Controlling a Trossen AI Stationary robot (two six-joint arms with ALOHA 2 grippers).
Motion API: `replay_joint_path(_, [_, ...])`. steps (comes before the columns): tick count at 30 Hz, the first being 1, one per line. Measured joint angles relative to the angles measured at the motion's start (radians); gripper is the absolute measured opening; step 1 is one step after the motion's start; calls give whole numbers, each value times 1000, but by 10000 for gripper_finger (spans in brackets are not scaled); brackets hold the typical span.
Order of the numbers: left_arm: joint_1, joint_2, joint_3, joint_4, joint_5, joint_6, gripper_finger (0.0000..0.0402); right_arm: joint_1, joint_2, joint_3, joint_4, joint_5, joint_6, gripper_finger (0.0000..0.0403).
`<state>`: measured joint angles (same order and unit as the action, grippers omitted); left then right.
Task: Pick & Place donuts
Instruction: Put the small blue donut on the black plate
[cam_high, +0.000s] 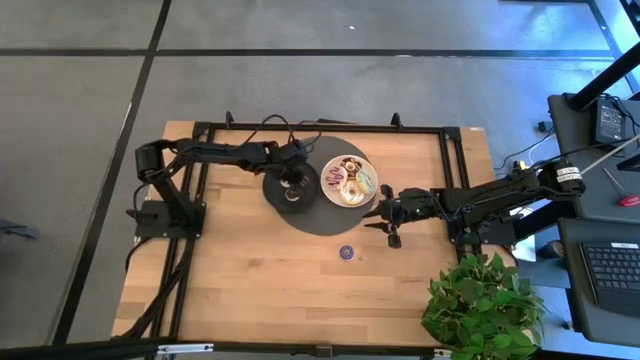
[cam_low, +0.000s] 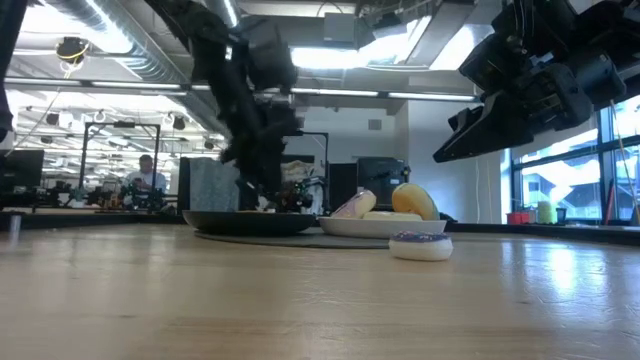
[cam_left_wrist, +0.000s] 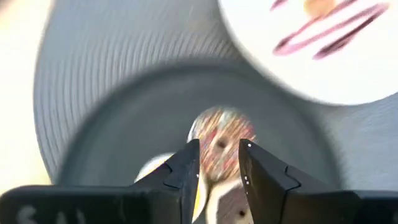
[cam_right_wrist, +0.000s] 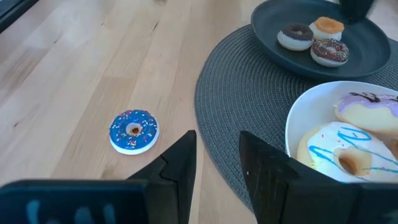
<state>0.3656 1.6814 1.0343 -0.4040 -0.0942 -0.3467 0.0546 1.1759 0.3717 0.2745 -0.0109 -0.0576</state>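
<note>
Left gripper (cam_high: 291, 190) hangs over the black plate (cam_high: 272, 188) at frame centre, fingers (cam_left_wrist: 186, 168) parted around a sprinkled mini donut (cam_left_wrist: 219, 138) resting there, not gripping it. Right gripper (cam_high: 383, 219) waits right of the white plate (cam_high: 347, 163), fingers apart, empty; a blue donut (cam_high: 347, 252) lies on the table (cam_high: 260, 290) below.

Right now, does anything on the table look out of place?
Yes, one blue mini donut lies alone on the bare wood, off the grey mat, while the other donuts sit on the black plate and white plate.
</note>
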Motion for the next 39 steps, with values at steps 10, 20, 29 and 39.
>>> replay_joint_path(10, [-230,-21,73,218,112,163,124,0,0,0,-6,0,-1,124])
replay_joint_path(20, [-480,145,72,531,-21,154,149,0,0,0,-4,0,0,124])
replay_joint_path(29, [-510,311,72,694,-45,114,196,0,0,0,-5,0,3,124])
replay_joint_path(39, [-522,348,72,694,-41,70,202,0,0,0,-8,0,2,124])
